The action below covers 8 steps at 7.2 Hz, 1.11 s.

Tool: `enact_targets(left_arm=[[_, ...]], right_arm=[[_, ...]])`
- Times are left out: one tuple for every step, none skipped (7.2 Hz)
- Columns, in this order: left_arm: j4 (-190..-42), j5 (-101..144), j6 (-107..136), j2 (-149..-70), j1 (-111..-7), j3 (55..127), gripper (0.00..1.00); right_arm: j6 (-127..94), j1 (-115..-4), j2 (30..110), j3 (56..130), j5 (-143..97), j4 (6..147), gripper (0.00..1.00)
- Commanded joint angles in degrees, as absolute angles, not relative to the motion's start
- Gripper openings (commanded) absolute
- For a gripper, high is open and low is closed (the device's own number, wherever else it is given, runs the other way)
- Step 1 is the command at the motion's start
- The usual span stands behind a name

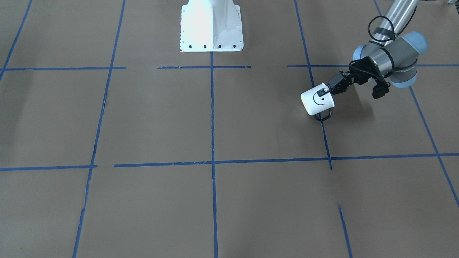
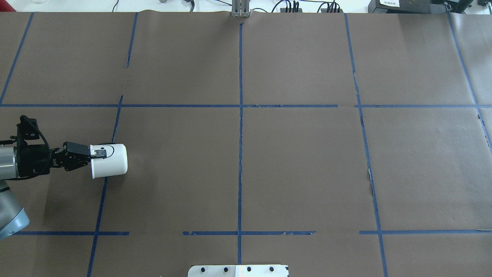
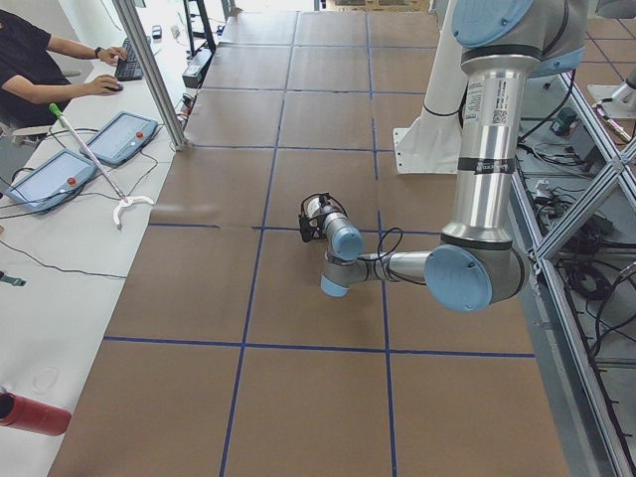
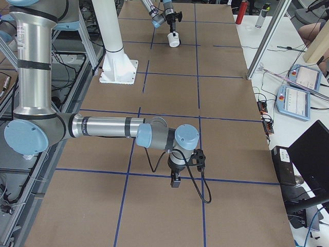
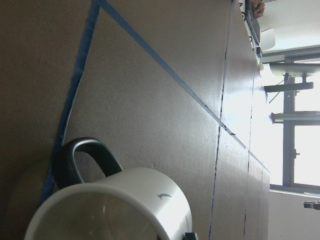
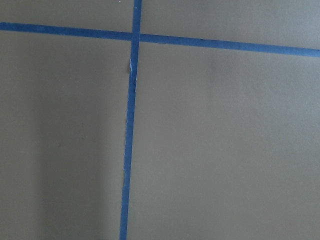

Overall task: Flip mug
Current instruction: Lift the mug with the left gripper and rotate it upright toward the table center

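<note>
L hand (image 2: 98, 154) is clenching on the mug (image 2: 109, 160) rim, pinching the wall. Mug is hanging sideways on the robot's left side of the desk (image 2: 269, 161). Long axis is running straight out from the hand: mouth facing it, base pointing to desk centre. Handle (image 1: 322, 115) is pointing down, maybe brushing desk, view unclear. L arm (image 1: 391, 59) is reaching in low, near level. R hand (image 4: 176, 181) is sitting well apart; it's empty, can't tell if open or shut.

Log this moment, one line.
left gripper: shut on mug rim | mug: on its side, handle down | right gripper: empty, open or shut unclear
</note>
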State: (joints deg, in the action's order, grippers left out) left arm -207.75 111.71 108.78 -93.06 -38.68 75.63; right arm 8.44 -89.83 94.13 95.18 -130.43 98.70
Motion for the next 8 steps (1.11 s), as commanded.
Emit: enact_targets(left_arm=[[-207.08,111.80,113.53,-92.90,-38.76,79.69,0.00],[-206.64,111.71,116.08,-93.25,-38.76,80.50,0.00],[-202.02,111.71,116.36,-93.86,-38.85,82.42,0.00],[-190.23,111.71,116.37,-95.26,-38.85,88.27,0.00],[-177.58,111.10,116.45,-99.36,-38.85,92.68,0.00],[-164.40,110.22,116.63,-106.19,-38.85,94.03,0.00],[-149.82,108.21,117.33,-114.09,-38.50,94.22,0.00],[-140.02,108.02,117.33,-118.69,-37.71,94.31,0.00]], right_arm=[[8.44,-89.82,94.13,95.19,-130.43,98.70,1.00],[8.44,-89.82,94.13,95.19,-130.43,98.70,1.00],[8.44,-89.82,94.13,95.19,-130.43,98.70,1.00],[8.44,-89.82,94.13,95.19,-130.43,98.70,1.00],[8.44,-89.82,94.13,95.19,-130.43,98.70,1.00],[8.44,-89.82,94.13,95.19,-130.43,98.70,1.00],[8.44,-89.82,94.13,95.19,-130.43,98.70,1.00],[8.44,-89.82,94.22,95.19,-130.43,98.70,1.00]])
